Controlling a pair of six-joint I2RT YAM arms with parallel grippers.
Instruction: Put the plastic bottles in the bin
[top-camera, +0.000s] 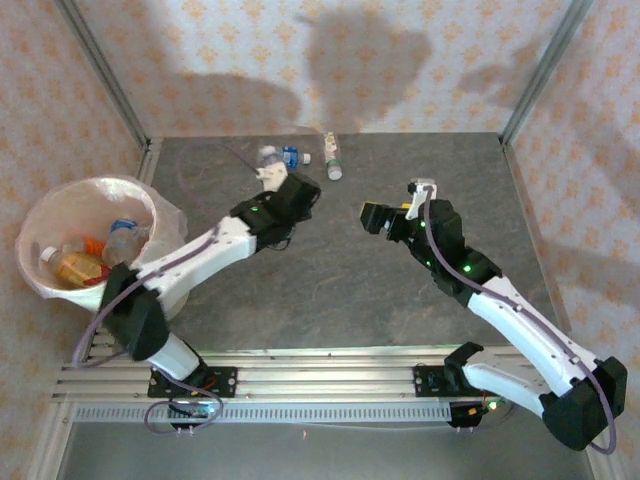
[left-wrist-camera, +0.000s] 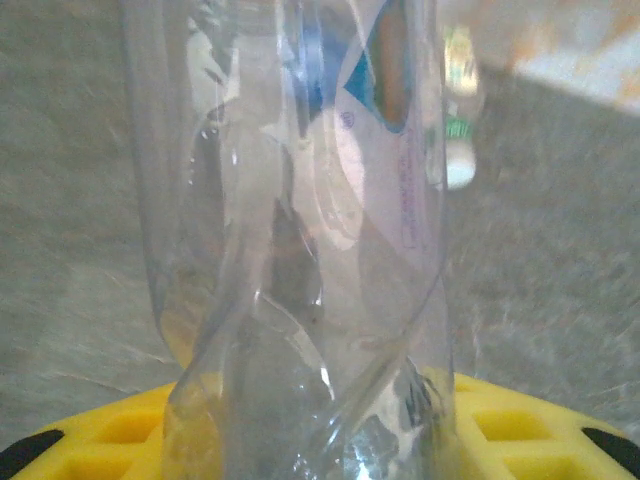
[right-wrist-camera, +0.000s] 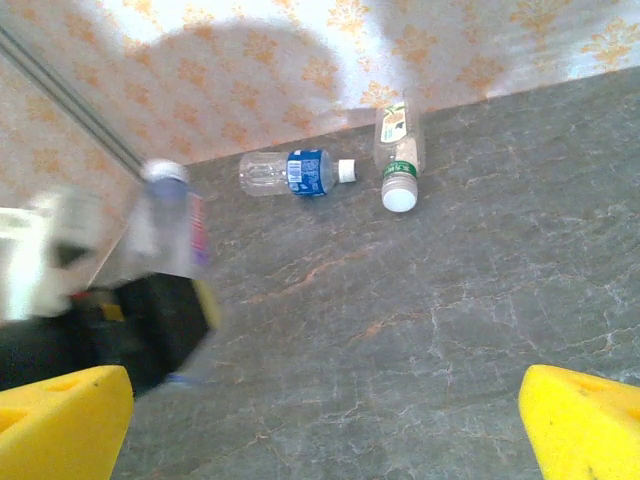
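At the left edge of the scene, your bin (top-camera: 70, 190) stands beside the bench (top-camera: 330, 300), its thin liner folded over the rim. Several plastic bottles already lie inside it, among them an orange one (top-camera: 76, 268) and a clear one (top-camera: 124, 238). To the right of the bin, your left arm (top-camera: 215, 245) reaches toward the far middle of the bench. Your left jaws are closed on a clear bottle (left-wrist-camera: 300, 250). In the left wrist view that bottle rises up between the yellow fingers (left-wrist-camera: 520, 430), with its lower body crumpled and a blue and white label higher up. In the right wrist view the same bottle (right-wrist-camera: 168, 235) is blurred, cap end upward, and it is off the bench. Just to its right, near the far wall, a blue-labelled bottle (top-camera: 290, 157) lies on its side, white cap pointing right. Close beside that lies a green-labelled bottle (top-camera: 332, 155), its white cap toward the near side. The two are near each other but apart. Further right, your right jaws stand wide open and hold nothing, with the yellow fingertips (right-wrist-camera: 60, 420) spread to both lower corners of the right wrist view above bare bench, well short of the two lying bottles.
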